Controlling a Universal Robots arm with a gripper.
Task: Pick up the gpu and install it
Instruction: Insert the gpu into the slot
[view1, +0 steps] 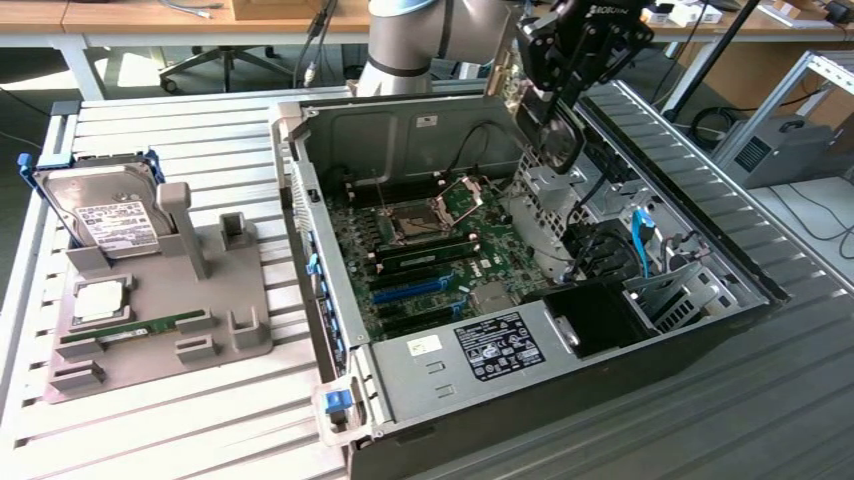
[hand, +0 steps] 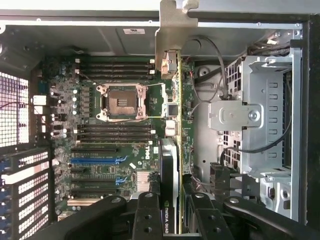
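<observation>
The gpu (view1: 559, 150), a dark flat card with a silver bracket at one end, hangs on edge above the open computer case (view1: 334, 130), over the right side of the motherboard (view1: 441, 235). My gripper (view1: 551, 98) is shut on it from above. In the wrist view the gpu (hand: 170, 150) runs edge-on away from the gripper (hand: 170, 207), its silver bracket (hand: 170, 30) at the far end near the case wall. The black fingers (hand: 145, 215) clamp both faces of the card. The blue expansion slots (hand: 95, 161) lie off to one side of the card, unoccupied.
A grey parts fixture (view1: 200, 330) stands at the exterior view's left, holding a hard drive (view1: 114, 220), a processor (view1: 100, 300) and a green RAM stick (view1: 140, 328). Inside the case are a silver drive cage (hand: 265, 120), loose black cables (hand: 280, 140) and the bare processor socket (hand: 122, 102).
</observation>
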